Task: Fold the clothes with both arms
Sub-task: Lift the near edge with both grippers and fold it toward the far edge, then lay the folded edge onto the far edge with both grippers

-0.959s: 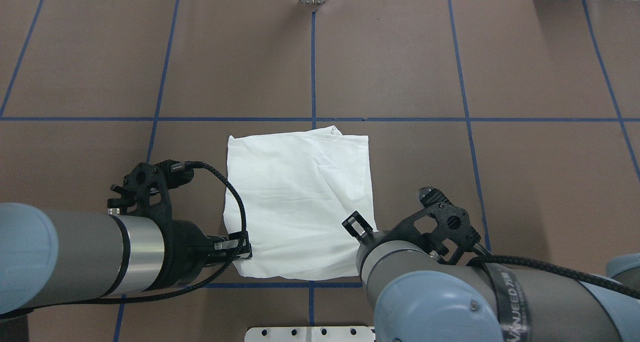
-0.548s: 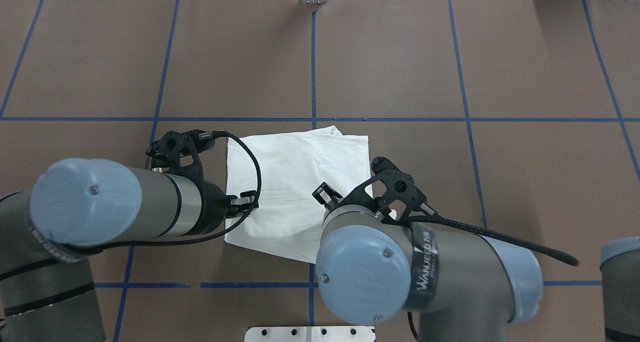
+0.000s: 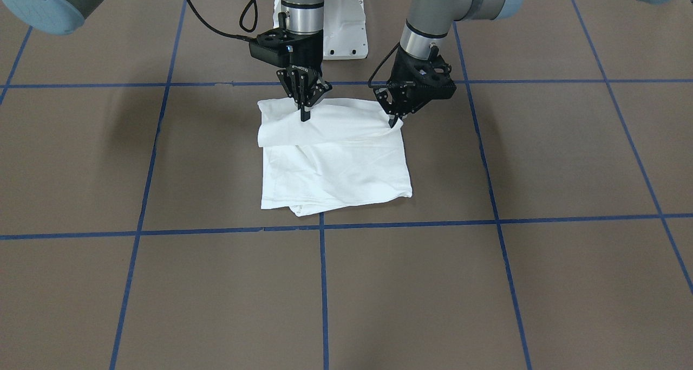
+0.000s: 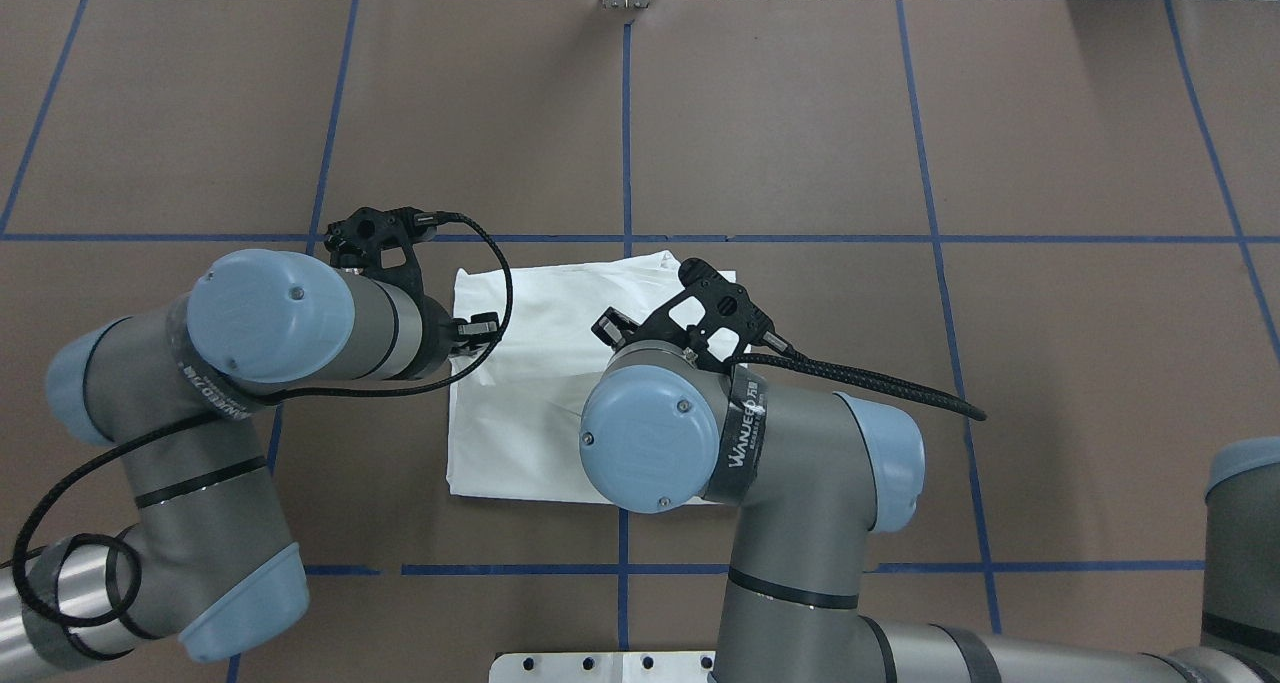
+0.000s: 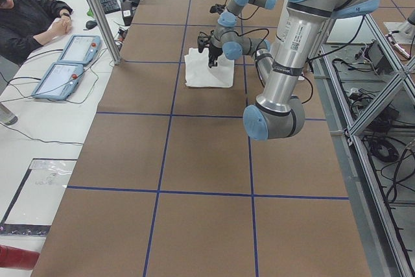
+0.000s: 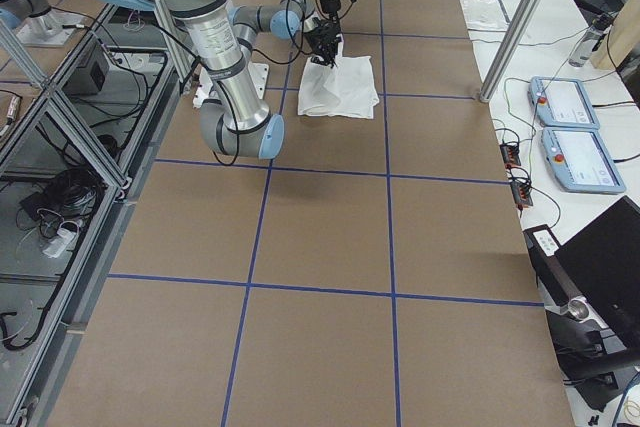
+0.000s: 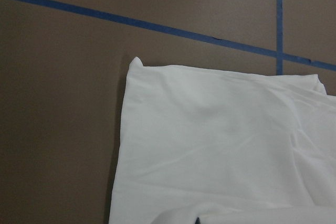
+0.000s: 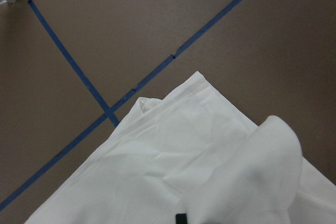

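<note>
T-shirt (image 3: pixel 335 169) edge hangs above table (image 3: pixel 487 283), pinched by left fingers (image 3: pixel 393 122) and right fingers (image 3: pixel 305 114).

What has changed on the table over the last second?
The left gripper and right gripper, each pinching the near edge of the T-shirt, moved away from the robot and carried that edge over the rest, starting a fold. The far edge stayed where it lay, and nothing was let go.

I've got the T-shirt (image 3: pixel 335 169) reading as soft matt white cloth, lightly creased. The table (image 3: pixel 541 158) covering looks matt brown and paper-like, with smooth blue tape lines (image 3: pixel 433 220). Left gripper (image 3: pixel 394 122) and right gripper (image 3: pixel 305 115) are matt black plastic. The cable (image 4: pixel 860 373) is braided black.
</note>
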Robot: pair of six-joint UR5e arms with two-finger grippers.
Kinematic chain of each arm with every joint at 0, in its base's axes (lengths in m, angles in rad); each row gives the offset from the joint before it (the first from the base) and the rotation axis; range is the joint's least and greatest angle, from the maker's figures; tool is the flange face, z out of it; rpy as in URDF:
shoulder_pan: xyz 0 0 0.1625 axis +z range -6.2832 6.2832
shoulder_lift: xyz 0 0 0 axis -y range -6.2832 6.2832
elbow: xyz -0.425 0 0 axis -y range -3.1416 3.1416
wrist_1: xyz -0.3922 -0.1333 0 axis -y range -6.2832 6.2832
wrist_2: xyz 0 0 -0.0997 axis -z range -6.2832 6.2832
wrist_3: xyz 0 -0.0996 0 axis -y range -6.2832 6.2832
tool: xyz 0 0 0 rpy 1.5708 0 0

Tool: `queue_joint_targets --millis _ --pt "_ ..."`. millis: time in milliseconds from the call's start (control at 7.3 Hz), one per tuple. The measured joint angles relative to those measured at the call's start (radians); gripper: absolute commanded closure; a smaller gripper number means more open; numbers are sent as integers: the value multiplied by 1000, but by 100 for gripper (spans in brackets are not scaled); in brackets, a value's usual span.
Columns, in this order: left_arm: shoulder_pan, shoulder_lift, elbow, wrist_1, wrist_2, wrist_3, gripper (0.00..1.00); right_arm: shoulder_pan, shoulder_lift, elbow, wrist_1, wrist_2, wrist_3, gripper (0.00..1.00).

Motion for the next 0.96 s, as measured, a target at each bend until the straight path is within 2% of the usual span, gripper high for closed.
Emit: queue_joint_targets --millis 137,274,411,685,959 --pt "-21 -20 61 -33 1 15 100 19 15 -40 25 1 -17 100" --pt "-38 -44 110 -49 2 29 100 33 34 -76 35 2 -27 70" --pt "-49 -61 145 -59 2 37 1 47 54 -113 39 3 -42 1" --pt "-64 -72 164 -82 1 76 0 77 78 -167 46 6 -133 0" --pt "-82 -70 157 -92 -3 149 0 113 82 -176 54 40 -195 0"
